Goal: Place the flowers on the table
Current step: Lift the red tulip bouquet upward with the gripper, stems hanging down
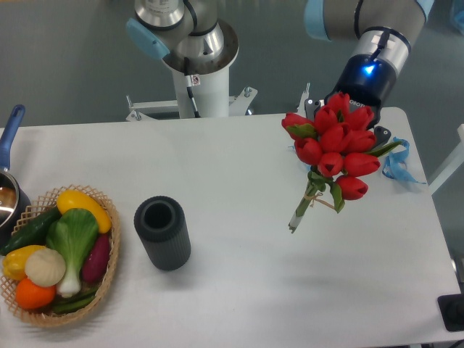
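The claw (pixel 346 109), its grip hidden behind the flowers (pixel 335 145), risks dropping them crookedly on the tabletop (pixel 239 167).

red flowers (pixel 335 141), white table (pixel 239 290), dark grey ribbed vase (pixel 162 233)

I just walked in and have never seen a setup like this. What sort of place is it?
Probably a robotics lab or test room. A robot arm holds red flowers over a plain white table, and the basket of vegetables and dark vase look like practice props.
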Robot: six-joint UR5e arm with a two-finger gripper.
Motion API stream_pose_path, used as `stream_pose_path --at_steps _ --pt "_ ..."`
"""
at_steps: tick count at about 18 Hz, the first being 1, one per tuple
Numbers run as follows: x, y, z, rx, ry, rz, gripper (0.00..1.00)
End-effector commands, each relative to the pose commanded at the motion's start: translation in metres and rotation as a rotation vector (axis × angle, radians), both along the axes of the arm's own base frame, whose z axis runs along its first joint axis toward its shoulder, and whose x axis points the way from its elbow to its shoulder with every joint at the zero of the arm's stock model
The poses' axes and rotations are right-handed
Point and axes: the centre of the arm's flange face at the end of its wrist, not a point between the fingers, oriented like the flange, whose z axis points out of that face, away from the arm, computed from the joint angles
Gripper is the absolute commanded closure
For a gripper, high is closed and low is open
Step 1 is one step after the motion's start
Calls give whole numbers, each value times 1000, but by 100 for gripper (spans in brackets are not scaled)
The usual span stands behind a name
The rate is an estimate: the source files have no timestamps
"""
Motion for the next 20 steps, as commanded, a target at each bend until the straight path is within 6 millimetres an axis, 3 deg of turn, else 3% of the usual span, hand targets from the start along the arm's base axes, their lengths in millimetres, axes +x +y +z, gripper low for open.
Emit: stream_pose_path --at_steps 11,14,20 --pt "1 -1 -1 -209 78 107 76" --pt "7 14 5 -313 136 135 76" --pt "30 50 -10 -569 237 191 76"
